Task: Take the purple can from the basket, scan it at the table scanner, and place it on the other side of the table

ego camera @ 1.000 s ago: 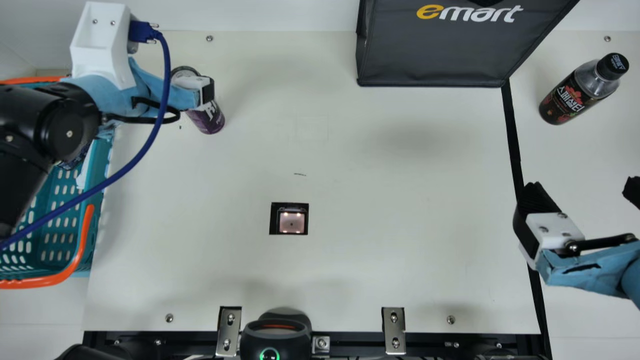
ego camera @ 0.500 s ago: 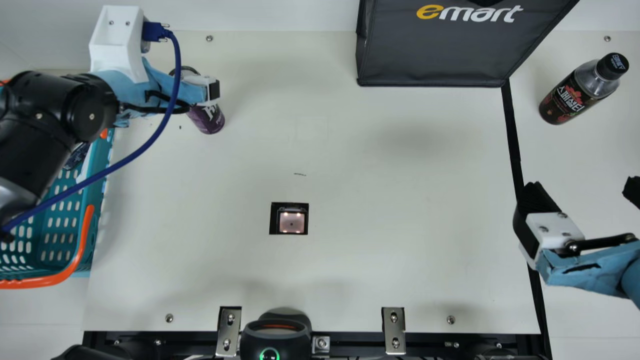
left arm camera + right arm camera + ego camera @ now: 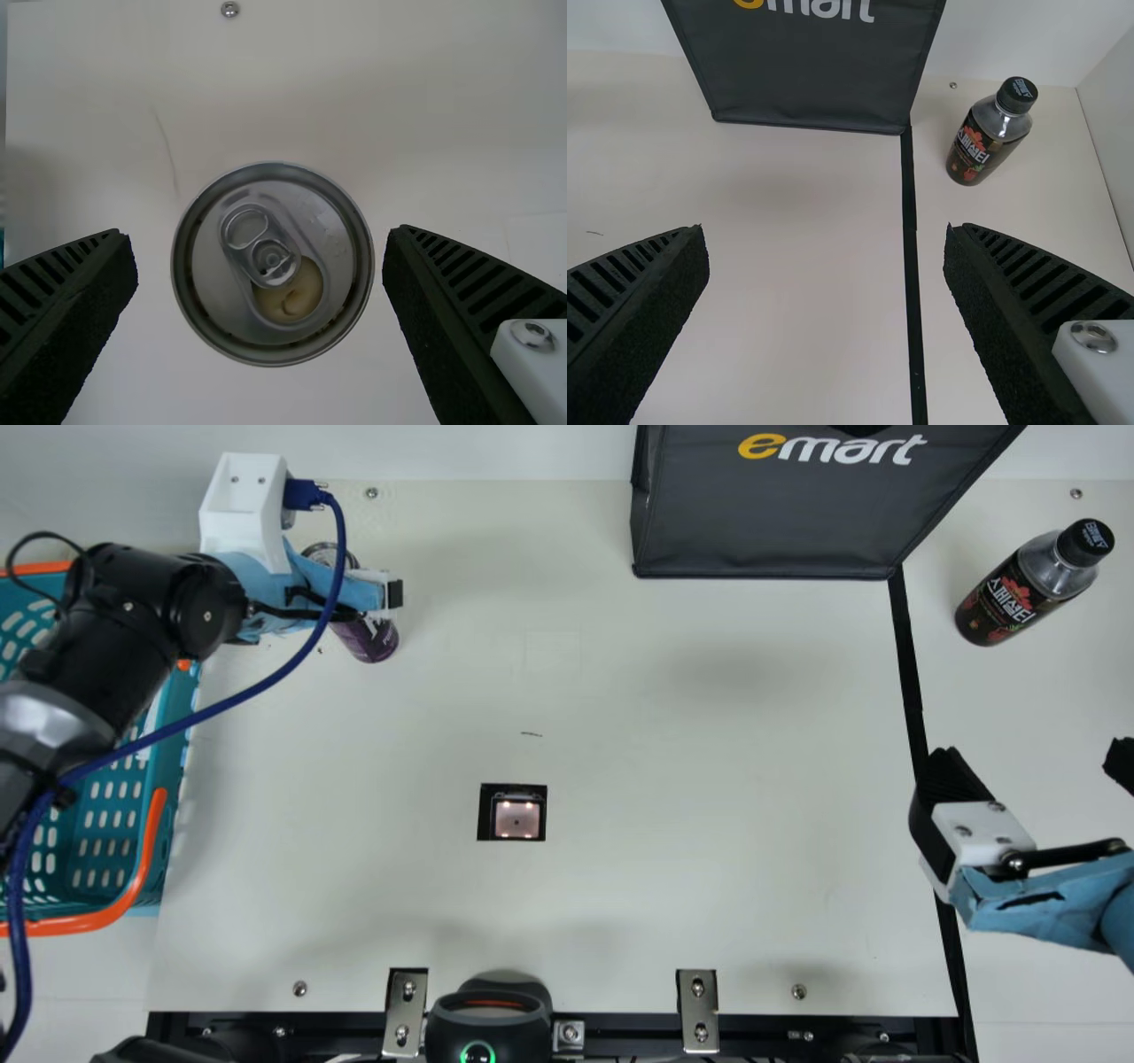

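The purple can (image 3: 367,638) stands upright on the table's back left, beside the basket (image 3: 158,850). My left gripper (image 3: 365,592) is over it and hides its middle in the main view. In the left wrist view the can's round metal top (image 3: 273,264) lies between the fingers of my left gripper (image 3: 259,237), which is open, with a gap on either side. The table scanner (image 3: 516,818) shows lit in the tabletop. Over the table's right side, my right gripper (image 3: 1033,766) is open; the right wrist view shows nothing between the fingers of this gripper (image 3: 824,235).
A dark shopping bag (image 3: 771,522) stands at the back. A dark-labelled bottle (image 3: 1010,602) is at the back right, beyond the black tape line (image 3: 907,655). A blue cable (image 3: 239,701) hangs from my left arm across the basket. A black device (image 3: 489,1027) sits at the front edge.
My left arm has shifted rightward and slightly toward the table's front, its gripper moving across the can. The can has stayed in place, and the right arm has kept still.
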Robot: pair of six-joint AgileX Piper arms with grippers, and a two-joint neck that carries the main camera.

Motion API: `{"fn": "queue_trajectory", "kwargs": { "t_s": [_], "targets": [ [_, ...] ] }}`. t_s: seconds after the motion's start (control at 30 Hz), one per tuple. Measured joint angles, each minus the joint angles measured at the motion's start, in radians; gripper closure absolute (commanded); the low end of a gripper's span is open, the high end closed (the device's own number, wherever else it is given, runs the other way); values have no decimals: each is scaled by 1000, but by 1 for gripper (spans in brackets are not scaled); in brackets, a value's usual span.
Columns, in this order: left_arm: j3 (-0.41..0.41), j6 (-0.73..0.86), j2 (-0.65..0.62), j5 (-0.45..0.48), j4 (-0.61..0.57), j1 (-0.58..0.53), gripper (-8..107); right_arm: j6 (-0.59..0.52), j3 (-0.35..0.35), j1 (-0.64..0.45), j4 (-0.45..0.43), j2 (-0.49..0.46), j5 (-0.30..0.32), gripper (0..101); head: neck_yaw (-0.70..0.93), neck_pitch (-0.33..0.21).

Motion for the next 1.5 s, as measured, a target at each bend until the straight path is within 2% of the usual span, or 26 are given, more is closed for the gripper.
{"fn": "queue_trajectory", "kwargs": {
  "t_s": [0.23, 0.73, 1.03, 1.5],
  "targets": [
    [-20, -21, 10, 7, 31, -17, 9, 0, 0, 0, 0, 0, 0, 6, 0, 0],
    [-14, -76, -32, 25, 81, -51, 107, 0, 0, 0, 0, 0, 0, 6, 0, 0],
    [50, -180, -141, 50, 133, -128, 107, 0, 0, 0, 0, 0, 0, 6, 0, 0],
    [174, -490, -312, 126, 298, -354, 107, 0, 0, 0, 0, 0, 0, 6, 0, -2]
  ]
}}
